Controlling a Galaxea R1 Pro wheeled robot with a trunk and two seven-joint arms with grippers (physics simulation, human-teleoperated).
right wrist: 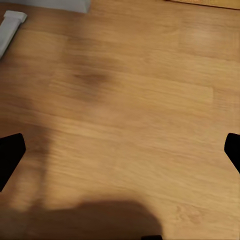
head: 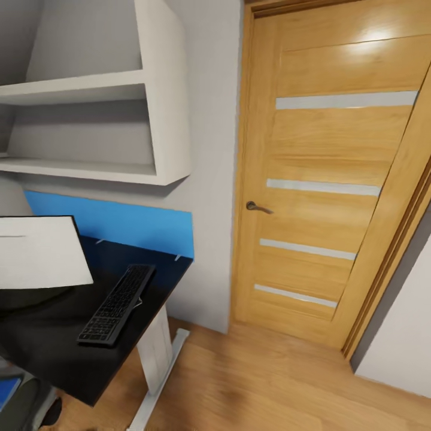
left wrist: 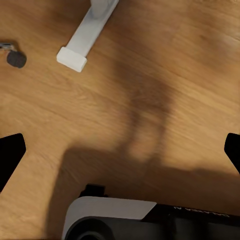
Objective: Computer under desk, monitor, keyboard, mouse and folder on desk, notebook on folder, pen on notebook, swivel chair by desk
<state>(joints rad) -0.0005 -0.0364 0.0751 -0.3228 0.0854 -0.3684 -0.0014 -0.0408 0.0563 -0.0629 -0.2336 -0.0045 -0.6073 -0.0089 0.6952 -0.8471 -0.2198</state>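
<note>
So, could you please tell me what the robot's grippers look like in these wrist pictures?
Little shows: the left gripper and right gripper appear as plain black, pointed fingertips at the frame edges, without visible markings or cables.

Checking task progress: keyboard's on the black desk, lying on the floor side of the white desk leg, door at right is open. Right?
One error: the door is closed, as the head view shows. The keyboard does lie on the black desk, above its white leg.

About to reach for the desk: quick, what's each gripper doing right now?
Left gripper: open, holding nothing, fingertips spread wide over the wooden floor.
Right gripper: open, holding nothing, also hanging over bare floor.
</note>
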